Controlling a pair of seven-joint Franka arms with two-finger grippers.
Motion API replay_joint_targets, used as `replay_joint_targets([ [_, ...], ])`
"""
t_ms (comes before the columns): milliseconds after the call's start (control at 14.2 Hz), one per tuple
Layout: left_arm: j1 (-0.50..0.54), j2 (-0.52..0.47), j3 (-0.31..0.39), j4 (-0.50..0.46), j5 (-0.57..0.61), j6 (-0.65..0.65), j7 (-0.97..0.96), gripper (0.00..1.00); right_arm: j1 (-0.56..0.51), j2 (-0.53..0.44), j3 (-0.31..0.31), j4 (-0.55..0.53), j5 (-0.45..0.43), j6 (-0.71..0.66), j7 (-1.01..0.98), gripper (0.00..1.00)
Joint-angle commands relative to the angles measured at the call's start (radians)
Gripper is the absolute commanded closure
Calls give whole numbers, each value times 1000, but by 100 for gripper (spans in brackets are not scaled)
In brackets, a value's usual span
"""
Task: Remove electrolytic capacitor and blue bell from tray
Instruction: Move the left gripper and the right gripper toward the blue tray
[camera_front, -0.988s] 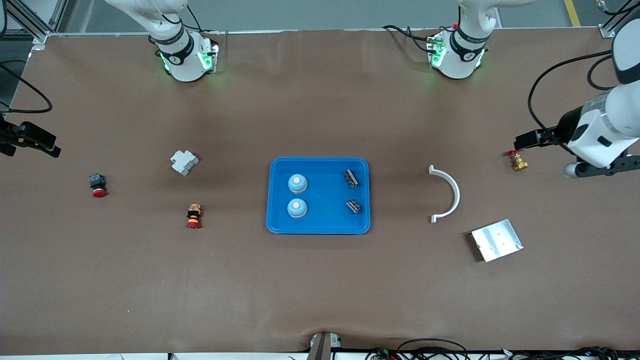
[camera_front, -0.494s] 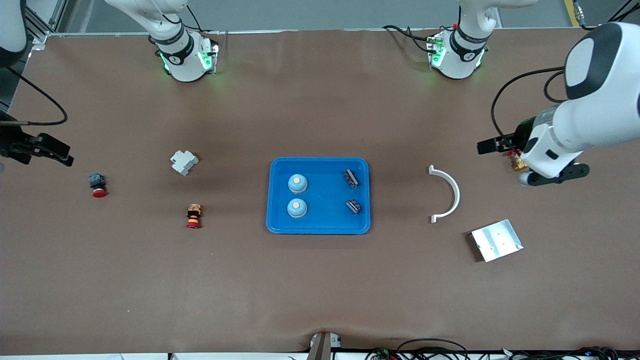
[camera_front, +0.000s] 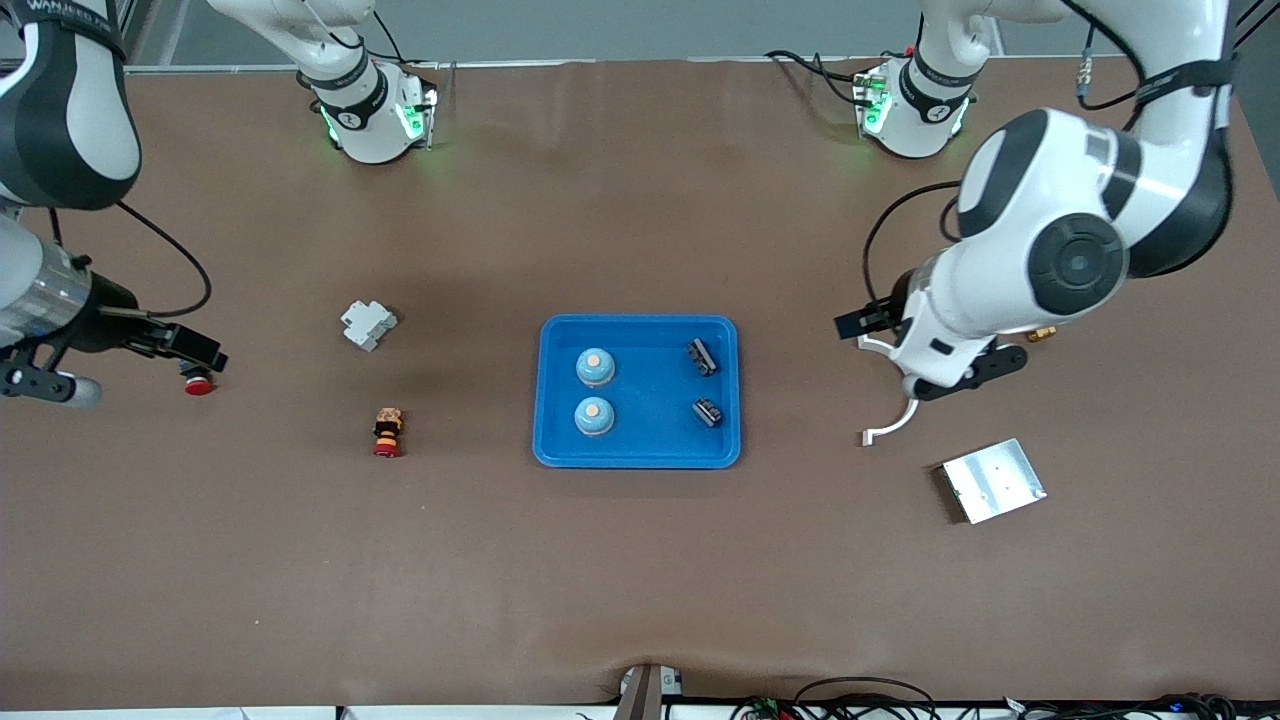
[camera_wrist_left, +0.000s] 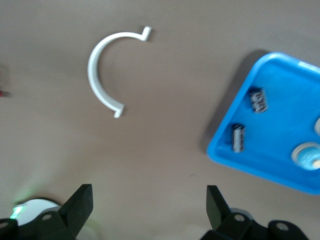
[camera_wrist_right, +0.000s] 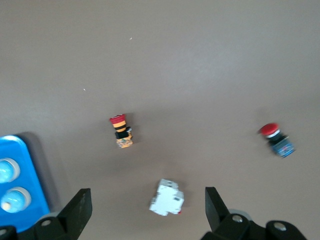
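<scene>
In the middle of the brown worktop (camera_front: 640, 560) lies a blue tray (camera_front: 638, 455). Two blue bells (camera_front: 595, 367) stand in the tray, in its half toward the right arm's end, one nearer to the front camera than the other. Two small dark capacitors (camera_front: 701, 356) lie in the tray's half toward the left arm's end, also one nearer than the other, and they do not touch each other.

The left gripper (camera_wrist_left: 149, 212) hangs over the far end of the white curved bracket (camera_wrist_left: 106, 69). Its fingers (camera_wrist_left: 80, 207) are spread wide apart and hold nothing. In the front view the left arm covers part of the bracket. A flat metal plate (camera_front: 993, 480) lies nearer to the front camera than the bracket, toward the left arm's end. A small brass part (camera_front: 1042, 333) is just visible beside the left arm.

The right gripper (camera_wrist_right: 147, 212) is over the table near the edge at the right arm's end, and its fingers are also apart and empty. Below it, the right wrist view shows a white block (camera_wrist_right: 167, 197), a red and yellow button (camera_wrist_right: 121, 132) and a red and blue button (camera_wrist_right: 277, 139). All three are well apart from each other, between the tray and that end of the worktop.
</scene>
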Motion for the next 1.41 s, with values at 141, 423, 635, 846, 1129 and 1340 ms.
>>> replay_joint_targets([
  [141, -84, 96, 4, 35, -40, 153, -153, 0, 95, 67, -2, 2, 24, 45, 277, 0],
  [423, -147, 196, 4, 36, -40, 391, -365, 0, 259, 170, -4, 8, 8, 158, 612, 0],
  [635, -181, 285, 7, 76, -40, 460, -466, 0, 367, 240, -4, 36, -24, 214, 804, 0],
  [846, -189, 359, 7, 113, -40, 517, -537, 0, 420, 293, -4, 77, -35, 215, 910, 0],
  [1129, -201, 397, 7, 111, -41, 581, -613, 0, 494, 374, -4, 102, -35, 289, 1069, 0],
  [1340, -213, 417, 7, 111, -40, 618, -678, 0, 529, 429, -4, 140, -36, 307, 1135, 0],
])
